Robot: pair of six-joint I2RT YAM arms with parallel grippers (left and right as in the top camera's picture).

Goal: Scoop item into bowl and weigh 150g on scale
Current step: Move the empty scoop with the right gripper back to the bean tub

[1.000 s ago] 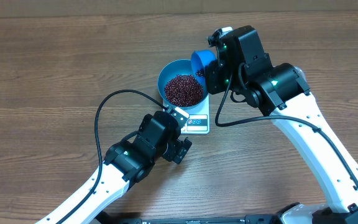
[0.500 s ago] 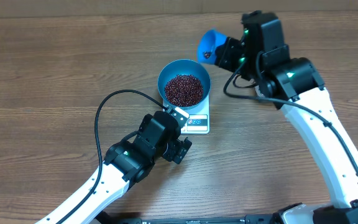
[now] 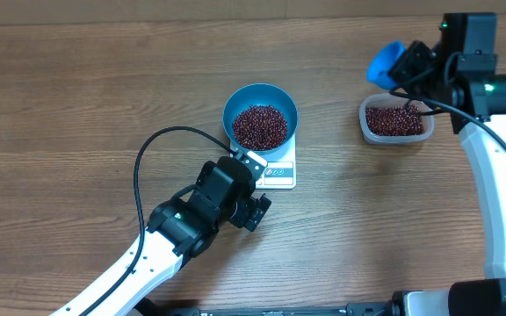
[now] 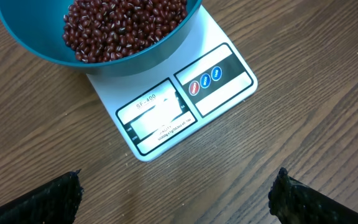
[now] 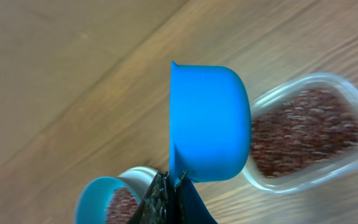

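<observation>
A round, deep blue bowl (image 3: 275, 93) sits on a small flat white square digital scale (image 3: 278, 174) near the middle of the brown wood-grain counter (image 3: 77, 105). The bowl covers most of the scale, leaving only the front edge with its display and label panels showing. A loose heap of small dark red-brown beans (image 3: 260, 127) fills the bottom of the bowl. In the left wrist view the display is washed out by glare and no figure can be read.

The left arm (image 3: 183, 224) reaches in from the lower left. The left jaws are spread wide and hold nothing, poised over bare counter just in front of the scale's display edge, apart from it.

Well to the right of the scale stands a clear rounded-rectangular plastic tub (image 3: 364, 123), with more of the same beans inside. The right arm (image 3: 499, 158) comes in from the right edge. The right jaws are pressed together, pinching the handle of a small blue plastic scoop (image 5: 209, 121). The scoop hangs in the air tipped on its side, by the tub's far left corner. Whether any beans lie inside the scoop cannot be told.
</observation>
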